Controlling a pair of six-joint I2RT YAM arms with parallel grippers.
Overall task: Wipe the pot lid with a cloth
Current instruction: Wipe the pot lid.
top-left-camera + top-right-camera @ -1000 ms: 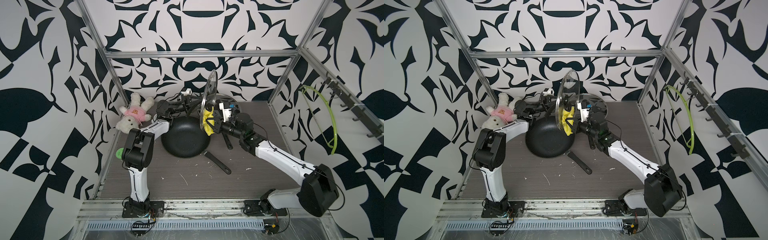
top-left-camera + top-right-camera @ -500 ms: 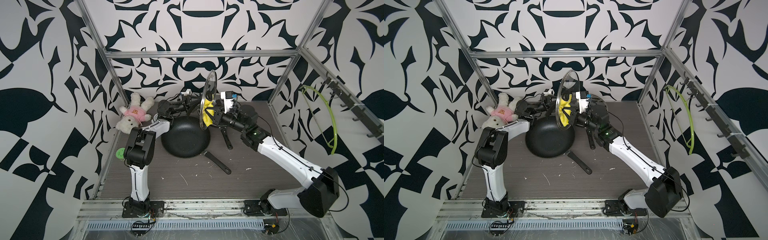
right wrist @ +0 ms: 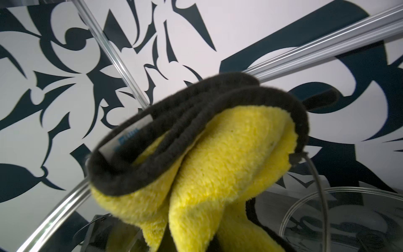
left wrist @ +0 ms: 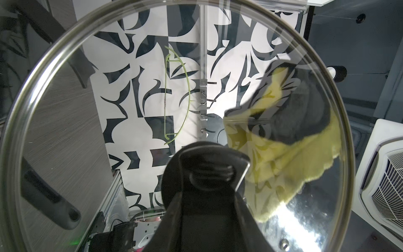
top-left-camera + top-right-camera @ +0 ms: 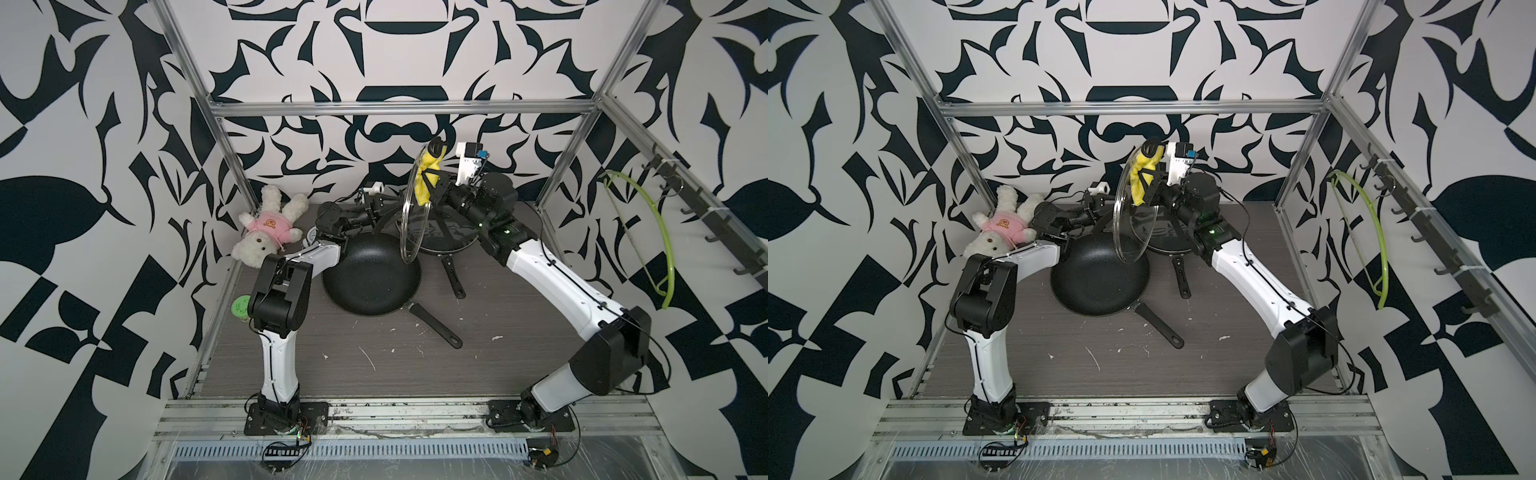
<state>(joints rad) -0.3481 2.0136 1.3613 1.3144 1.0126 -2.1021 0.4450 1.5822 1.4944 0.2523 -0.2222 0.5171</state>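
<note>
The pot lid (image 5: 412, 224) (image 5: 1126, 232) is clear glass with a metal rim. It stands on edge above the pans. My left gripper (image 5: 384, 206) (image 4: 207, 174) is shut on its black knob (image 4: 205, 161) from the far-left side. The cloth (image 5: 424, 185) (image 5: 1139, 183) (image 3: 218, 163), yellow with a dark trim, is bunched in my shut right gripper (image 5: 435, 188) (image 5: 1149, 185). It lies against the upper part of the lid on the side away from the knob, reaching to the top rim. Through the glass it shows as a yellow patch (image 4: 283, 165). The cloth hides the right jaws in the right wrist view.
A black frying pan (image 5: 370, 278) lies below the lid, its handle pointing to the front right. A second pan covered by a glass lid (image 5: 444, 235) sits behind it. A plush bear (image 5: 266, 226) lies at the back left, a green-topped cup (image 5: 240, 307) by the left arm, and a green hanger (image 5: 648, 232) on the right wall.
My right gripper has carried the cloth up the lid's face, from its lower middle to near the top rim. The left gripper and the lid have stayed in place.
</note>
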